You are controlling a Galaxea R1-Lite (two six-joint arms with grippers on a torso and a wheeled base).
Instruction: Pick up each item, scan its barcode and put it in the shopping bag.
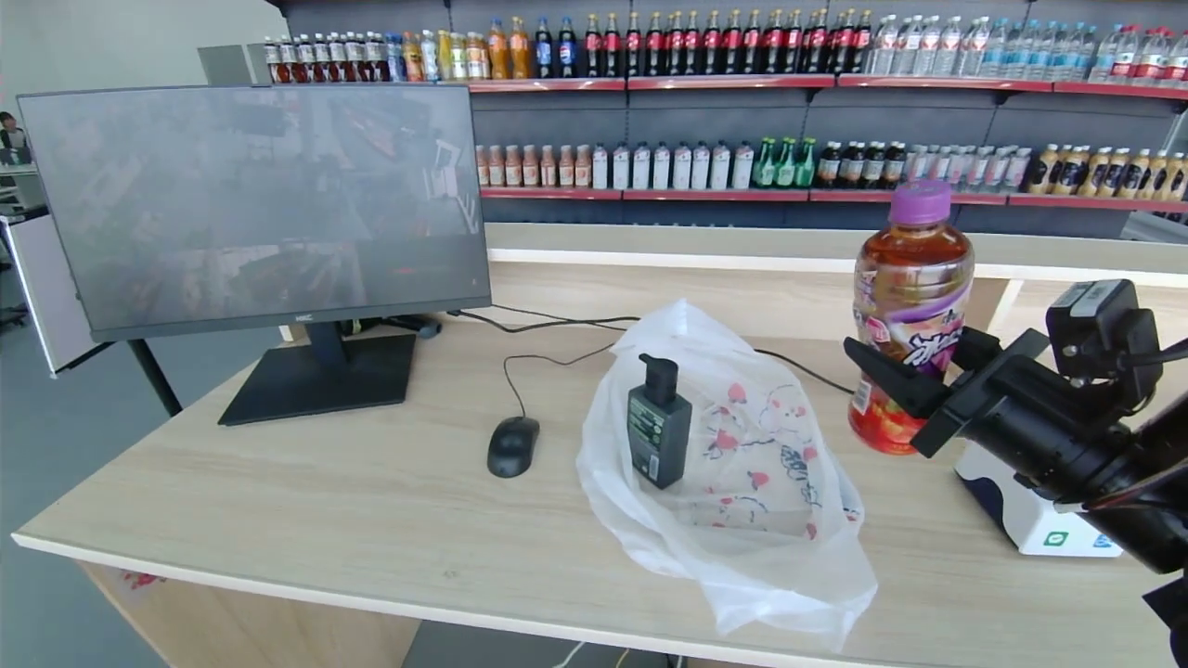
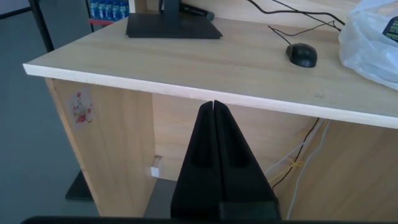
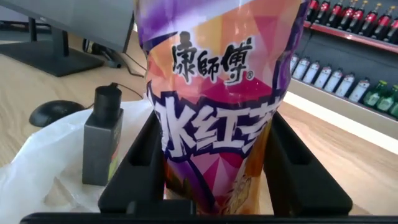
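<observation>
A tea bottle point(image 1: 910, 297) with a purple cap and purple label is held upright over the table's right side, its base well above the table top. My right gripper point(image 1: 914, 362) is shut on the bottle's lower half. In the right wrist view the bottle point(image 3: 217, 93) sits between the two black fingers point(image 3: 140, 165). A white plastic shopping bag point(image 1: 770, 482) with a red print lies open mid-table. A dark pump bottle point(image 1: 659, 422) stands upright in its mouth. My left gripper point(image 2: 213, 109) is shut on nothing, low in front of the table's edge.
A white and blue scanner box point(image 1: 1030, 520) sits under my right arm. A monitor point(image 1: 260, 204) stands at the back left, with a black mouse point(image 1: 512, 445) and cables beside the bag. Drink shelves point(image 1: 835, 83) line the back wall.
</observation>
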